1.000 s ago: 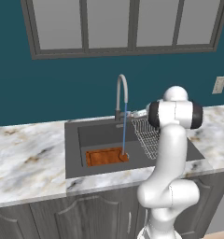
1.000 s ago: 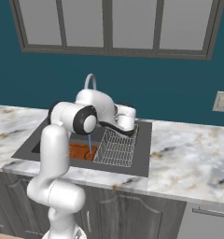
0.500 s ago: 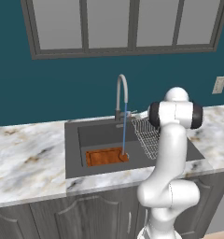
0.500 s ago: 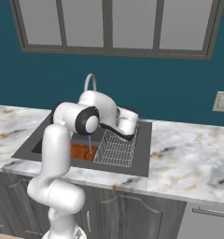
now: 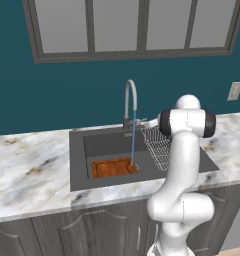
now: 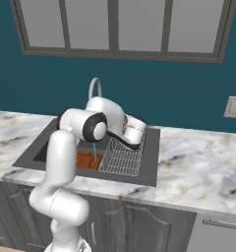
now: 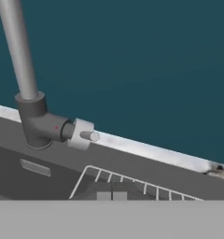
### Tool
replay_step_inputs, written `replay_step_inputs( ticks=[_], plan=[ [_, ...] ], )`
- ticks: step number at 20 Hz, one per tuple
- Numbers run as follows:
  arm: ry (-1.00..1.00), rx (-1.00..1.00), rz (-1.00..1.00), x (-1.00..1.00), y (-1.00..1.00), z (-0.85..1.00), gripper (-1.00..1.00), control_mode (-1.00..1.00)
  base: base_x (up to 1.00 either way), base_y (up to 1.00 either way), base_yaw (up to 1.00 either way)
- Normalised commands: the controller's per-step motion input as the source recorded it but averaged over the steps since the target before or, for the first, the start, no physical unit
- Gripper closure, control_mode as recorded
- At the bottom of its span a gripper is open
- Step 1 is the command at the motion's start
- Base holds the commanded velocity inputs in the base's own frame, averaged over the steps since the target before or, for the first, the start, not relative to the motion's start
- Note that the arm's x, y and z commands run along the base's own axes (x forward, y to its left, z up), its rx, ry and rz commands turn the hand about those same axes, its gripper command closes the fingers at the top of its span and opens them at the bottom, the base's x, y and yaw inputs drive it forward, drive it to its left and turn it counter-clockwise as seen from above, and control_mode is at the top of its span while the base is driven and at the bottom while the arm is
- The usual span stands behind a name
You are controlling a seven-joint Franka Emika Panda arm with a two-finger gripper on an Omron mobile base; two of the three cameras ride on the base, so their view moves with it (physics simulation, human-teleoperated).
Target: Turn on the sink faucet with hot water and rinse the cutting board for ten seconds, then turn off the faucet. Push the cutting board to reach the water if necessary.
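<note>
- Sink faucet (image 5: 130,102): tall slim gooseneck at back rim of sink (image 5: 77,150), dark base w/ small side lever (image 7: 83,135) sticking out to one side.
- Water (image 5: 133,140) running: thin blue stream, lands on right end of cutting board (image 5: 113,168).
- Board lies flat on basin floor, left of the wire dish rack (image 5: 159,145). Looks light, stiff wood; wet, so prob. slippery – a sideways nudge on an edge should do, no lift needed. Already under stream, so push likely unnecessary.
- Gripper (image 7: 111,196): fingers closed together, holding nothing, poised over rack, facing the lever, not touching.
- Lever: short, rigid, smooth; prob. best pushed w/ closed tips at its outer end, not pinched.
</note>
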Motion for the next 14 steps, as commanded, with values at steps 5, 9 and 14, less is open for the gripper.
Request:
replay_step_inputs(
  ticks=[5, 9, 14],
  plan=[
    [0.00, 0.01, 0.04, 0.28, -0.02, 0.00, 1.00, -1.00, 0.00, 0.00, 0.00],
    [0.00, 0.03, 0.05, 0.24, -0.09, 0.00, 1.00, -1.00, 0.00, 0.00, 0.00],
    [0.00, 0.05, 0.08, 0.20, -0.20, 0.00, 1.00, -1.00, 0.00, 0.00, 0.00]
  ],
)
